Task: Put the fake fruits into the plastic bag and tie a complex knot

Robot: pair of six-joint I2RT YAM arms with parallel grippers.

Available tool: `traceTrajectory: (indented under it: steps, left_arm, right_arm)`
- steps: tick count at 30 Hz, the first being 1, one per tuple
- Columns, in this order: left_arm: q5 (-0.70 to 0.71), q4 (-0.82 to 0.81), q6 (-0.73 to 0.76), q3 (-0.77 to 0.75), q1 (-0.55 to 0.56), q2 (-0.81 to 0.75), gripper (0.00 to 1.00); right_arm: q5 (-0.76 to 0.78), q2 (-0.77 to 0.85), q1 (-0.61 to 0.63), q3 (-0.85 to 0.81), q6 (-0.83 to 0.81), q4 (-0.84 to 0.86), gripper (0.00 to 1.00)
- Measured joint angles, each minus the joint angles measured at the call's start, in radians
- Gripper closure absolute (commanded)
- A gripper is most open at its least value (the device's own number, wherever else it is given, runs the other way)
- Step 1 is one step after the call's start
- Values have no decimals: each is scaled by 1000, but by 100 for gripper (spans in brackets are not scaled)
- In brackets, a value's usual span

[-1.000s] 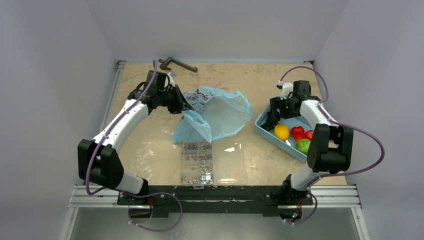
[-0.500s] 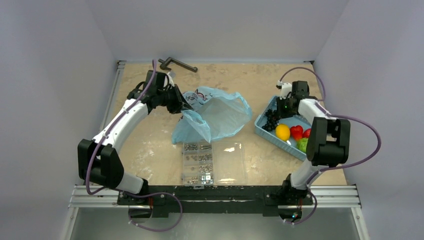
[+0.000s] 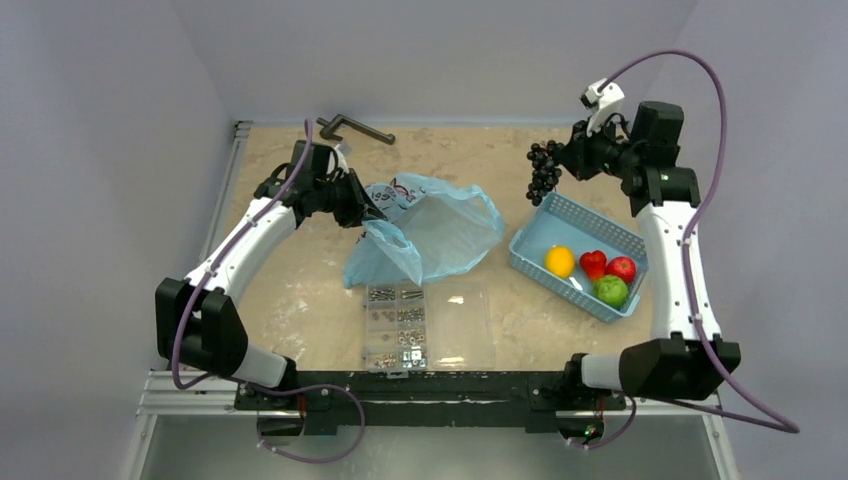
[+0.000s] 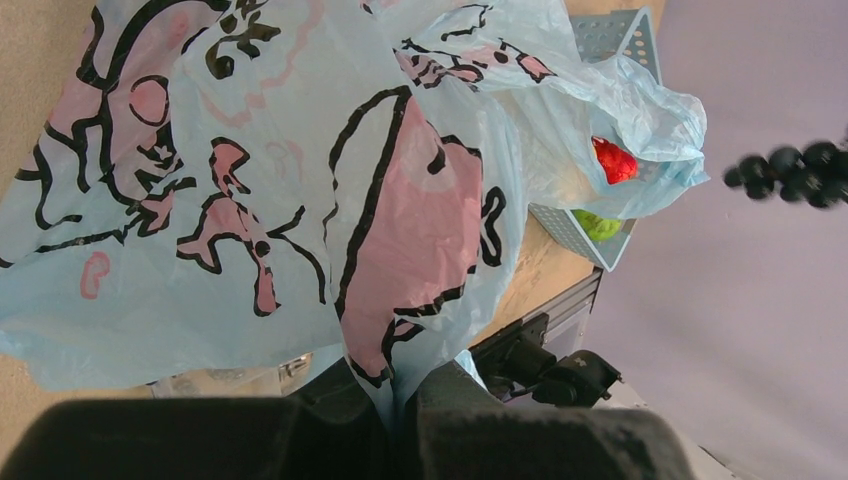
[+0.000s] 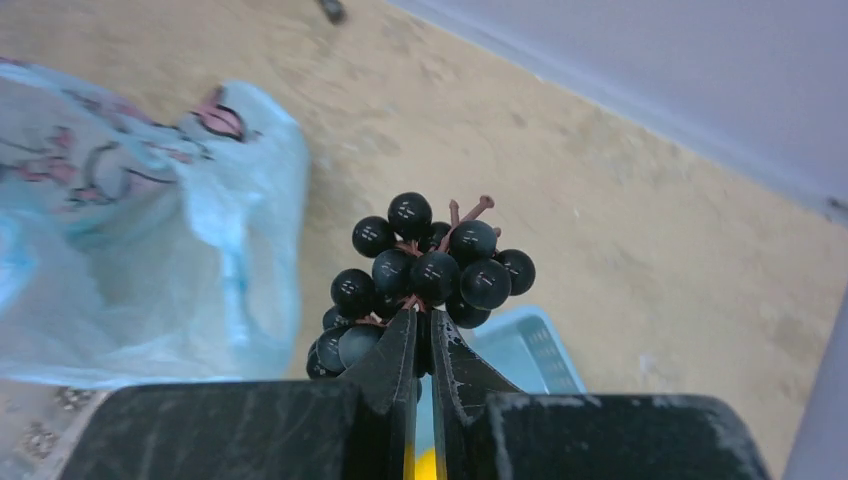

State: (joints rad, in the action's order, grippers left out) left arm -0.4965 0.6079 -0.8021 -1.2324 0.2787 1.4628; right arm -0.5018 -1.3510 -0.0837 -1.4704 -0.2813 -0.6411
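My right gripper (image 3: 566, 158) (image 5: 421, 318) is shut on the dark grape bunch (image 3: 543, 168) (image 5: 425, 270), which hangs in the air above the far end of the blue basket (image 3: 560, 215). A yellow lemon (image 3: 560, 261), two red fruits (image 3: 595, 264) and a green one (image 3: 610, 290) lie in the basket. The light-blue plastic bag (image 3: 440, 232) (image 4: 300, 190) with its pink and black print lies at mid-table. My left gripper (image 3: 372, 214) (image 4: 400, 400) is shut on a fold of its edge. No knot shows.
A clear compartment box of screws (image 3: 425, 325) sits near the front, just below the bag. A dark metal tool (image 3: 352, 127) lies at the far edge. The table ends at rails on the left and front.
My right gripper shut on the grape bunch in the basket and lifted it up and toward the back. The left arm and the bag have not moved.
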Motion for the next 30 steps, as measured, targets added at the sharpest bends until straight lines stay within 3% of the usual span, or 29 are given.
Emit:
traceTrajectory:
  steps: [4, 11, 18, 23, 26, 27, 30]
  left_arm:
    - [-5, 0, 0, 0, -2, 6, 100]
    - [-44, -16, -14, 0, -3, 25, 100]
    - [-161, -97, -82, 6, -4, 29, 100]
    - [-255, -178, -141, 38, -10, 29, 100]
    - [-288, -205, -159, 55, -19, 32, 100]
    - [-294, -211, -164, 59, -24, 34, 100]
    - [-303, -220, -168, 68, -39, 47, 100]
  right_arm:
    - [-141, 70, 82, -52, 46, 17, 100]
    - [-217, 124, 410, -24, 102, 149, 100]
    - [-27, 103, 623, 175, -18, 325, 100]
    - [125, 60, 688, 372, -153, 498, 100]
    - [153, -12, 708, 397, -197, 552, 100]
    - [155, -48, 711, 397, -210, 570, 98]
    - [153, -150, 713, 390, -238, 582, 53]
